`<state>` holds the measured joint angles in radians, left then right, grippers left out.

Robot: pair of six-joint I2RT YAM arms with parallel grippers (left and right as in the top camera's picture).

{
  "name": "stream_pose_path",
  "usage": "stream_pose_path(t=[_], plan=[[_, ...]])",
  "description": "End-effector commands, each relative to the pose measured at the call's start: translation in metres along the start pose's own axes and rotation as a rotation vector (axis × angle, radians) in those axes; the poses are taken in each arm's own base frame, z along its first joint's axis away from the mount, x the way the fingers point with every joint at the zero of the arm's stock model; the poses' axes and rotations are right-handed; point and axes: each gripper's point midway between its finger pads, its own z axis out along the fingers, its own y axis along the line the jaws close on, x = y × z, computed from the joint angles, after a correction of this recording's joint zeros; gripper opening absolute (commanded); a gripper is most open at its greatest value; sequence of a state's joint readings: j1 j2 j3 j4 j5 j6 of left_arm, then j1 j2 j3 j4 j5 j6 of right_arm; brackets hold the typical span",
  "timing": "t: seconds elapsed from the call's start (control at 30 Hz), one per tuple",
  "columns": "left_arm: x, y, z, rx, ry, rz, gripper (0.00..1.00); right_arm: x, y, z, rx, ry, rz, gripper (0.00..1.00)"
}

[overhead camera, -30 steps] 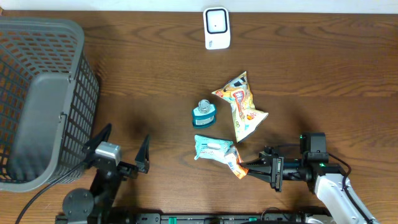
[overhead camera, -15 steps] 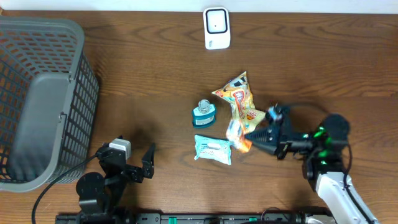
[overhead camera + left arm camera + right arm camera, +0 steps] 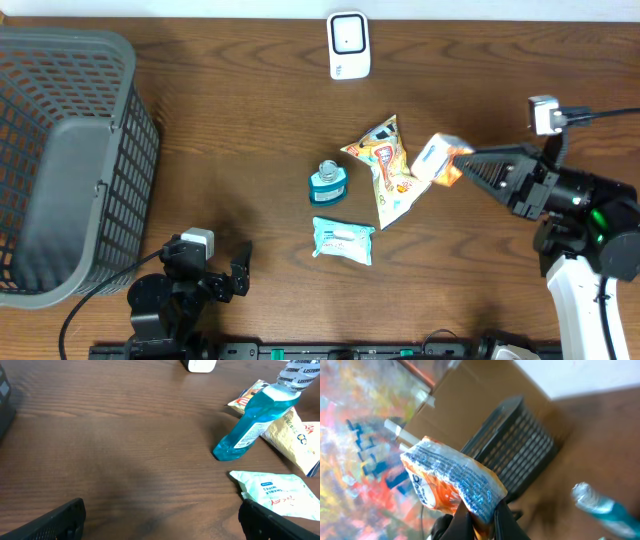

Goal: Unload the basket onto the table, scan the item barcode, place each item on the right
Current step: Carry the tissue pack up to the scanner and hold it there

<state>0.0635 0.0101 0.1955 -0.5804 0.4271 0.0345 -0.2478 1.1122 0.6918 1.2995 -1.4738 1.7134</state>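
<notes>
1. The right claw [image 3: 463, 160], at the right of the overhead view, is pressed together on one end of an orange-and-white packet [image 3: 438, 159] and holds it off the counter [image 3: 230, 120].
2. In the right wrist view the packet's crinkled end is pinched between the dark fingers [image 3: 502, 516] at the bottom edge.
3. Seen from overhead, the packet hangs just right of a yellow snack bag [image 3: 388, 172]; whether they touch cannot be told.
4. The white scanner [image 3: 349, 45] sits at top centre, well apart from the packet.
5. A blue mouthwash bottle [image 3: 328, 182] sits just left of the snack bag, and a teal wipes pack [image 3: 343, 240] lies below both.
6. The left claw [image 3: 205, 270], at lower left, is spread wide with nothing between its fingers.
7. A grey mesh basket [image 3: 60, 150] fills the left edge.
</notes>
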Motion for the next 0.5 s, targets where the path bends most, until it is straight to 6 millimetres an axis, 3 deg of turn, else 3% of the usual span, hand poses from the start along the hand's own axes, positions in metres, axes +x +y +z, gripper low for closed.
stream_pose_path(t=[0.0, 0.1, 0.13, 0.23, 0.3, 0.47], plan=[[-0.002, -0.001, -0.001, 0.001, -0.006, 0.018, 0.98, -0.036, -0.014, -0.005, 0.045, -0.174, -0.232, 0.02], [-0.002, -0.001, -0.001, 0.001, -0.006, 0.018, 0.98, -0.053, -0.056, -0.011, 0.172, -0.287, -0.182, 0.02], [-0.002, -0.001, -0.001, 0.001, -0.006, 0.018, 0.98, -0.058, -0.085, -0.016, 0.277, -0.349, -0.145, 0.02], [-0.002, -0.001, -0.001, 0.001, -0.006, 0.018, 0.98, -0.058, -0.132, -0.023, 0.496, -0.421, -0.113, 0.02], [-0.002, -0.001, -0.001, 0.001, -0.006, 0.018, 0.98, -0.056, -0.164, -0.021, 0.732, -0.469, -0.171, 0.01], [-0.002, -0.001, -0.001, 0.001, -0.006, 0.018, 0.98, -0.053, -0.188, -0.002, 1.013, -0.528, -0.303, 0.01]])
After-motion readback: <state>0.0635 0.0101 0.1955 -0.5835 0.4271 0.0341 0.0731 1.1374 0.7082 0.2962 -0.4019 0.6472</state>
